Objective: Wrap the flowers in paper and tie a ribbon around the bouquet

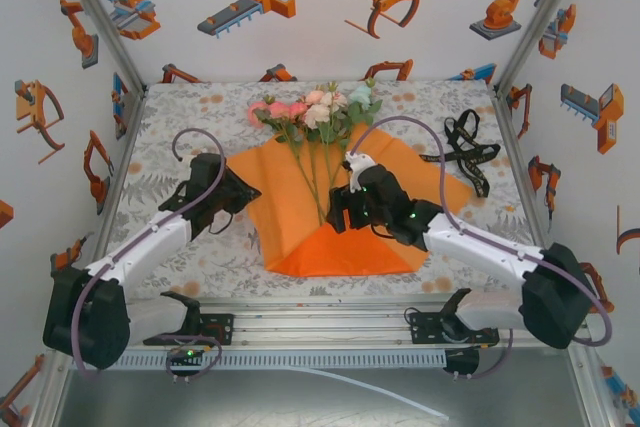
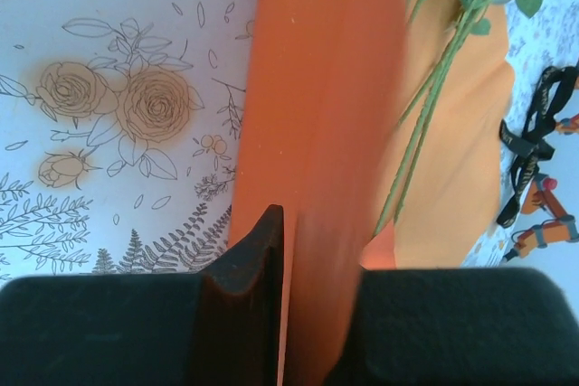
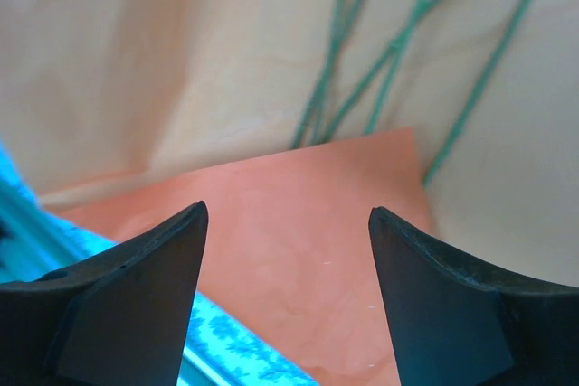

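Orange paper (image 1: 285,217) lies mid-table, its near corner folded up to the stem ends. The left gripper (image 1: 236,197) pinches its left edge, and the right gripper (image 1: 340,215) hovers spread above the fold. Wrapping is underway; next, that side should fold across the flowers (image 1: 315,112). Black ribbon (image 1: 465,152) lies beyond.
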Motion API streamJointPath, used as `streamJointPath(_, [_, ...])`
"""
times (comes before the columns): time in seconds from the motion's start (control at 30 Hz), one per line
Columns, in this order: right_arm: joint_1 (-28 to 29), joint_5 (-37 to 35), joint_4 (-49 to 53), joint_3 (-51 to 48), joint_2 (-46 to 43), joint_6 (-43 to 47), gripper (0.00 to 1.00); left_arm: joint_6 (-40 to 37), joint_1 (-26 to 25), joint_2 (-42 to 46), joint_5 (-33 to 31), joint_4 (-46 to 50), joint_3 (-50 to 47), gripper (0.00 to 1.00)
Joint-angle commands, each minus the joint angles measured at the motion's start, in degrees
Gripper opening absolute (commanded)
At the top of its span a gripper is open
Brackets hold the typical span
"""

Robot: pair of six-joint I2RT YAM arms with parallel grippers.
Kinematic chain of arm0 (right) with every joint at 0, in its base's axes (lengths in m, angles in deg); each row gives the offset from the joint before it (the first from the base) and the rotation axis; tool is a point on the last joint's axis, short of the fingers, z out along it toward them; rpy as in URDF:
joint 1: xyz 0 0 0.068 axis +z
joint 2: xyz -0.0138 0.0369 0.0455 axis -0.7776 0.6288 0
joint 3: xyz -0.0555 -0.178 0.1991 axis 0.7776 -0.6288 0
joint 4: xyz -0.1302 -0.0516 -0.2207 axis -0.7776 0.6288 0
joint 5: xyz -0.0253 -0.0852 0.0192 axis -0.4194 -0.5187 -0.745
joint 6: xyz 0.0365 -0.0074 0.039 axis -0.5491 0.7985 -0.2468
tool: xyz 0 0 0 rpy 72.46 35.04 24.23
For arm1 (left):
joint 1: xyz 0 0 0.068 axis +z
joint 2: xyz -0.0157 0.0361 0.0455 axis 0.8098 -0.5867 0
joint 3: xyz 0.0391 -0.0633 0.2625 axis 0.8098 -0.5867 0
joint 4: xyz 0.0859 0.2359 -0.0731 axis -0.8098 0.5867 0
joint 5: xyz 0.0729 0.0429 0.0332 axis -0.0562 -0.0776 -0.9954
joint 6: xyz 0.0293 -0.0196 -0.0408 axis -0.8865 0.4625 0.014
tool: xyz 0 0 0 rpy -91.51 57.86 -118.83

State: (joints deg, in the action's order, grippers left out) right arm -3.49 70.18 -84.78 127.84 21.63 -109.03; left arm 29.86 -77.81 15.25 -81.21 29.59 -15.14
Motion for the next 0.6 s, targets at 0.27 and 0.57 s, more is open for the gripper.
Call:
streamJointPath(0.27, [3.15, 12.99, -7.62, -2.44, 7.13, -1.28, 0.47, 1.96, -9.11, -11.29, 2.88, -9.07, 9.46, 0.2])
streamJointPath(0.57, [3.18, 24.02, -20.41, -11.15, 1.79, -9.78, 0.68, 2.77, -12.46, -20.23, 3.67, -13.54, 11.79, 0.42])
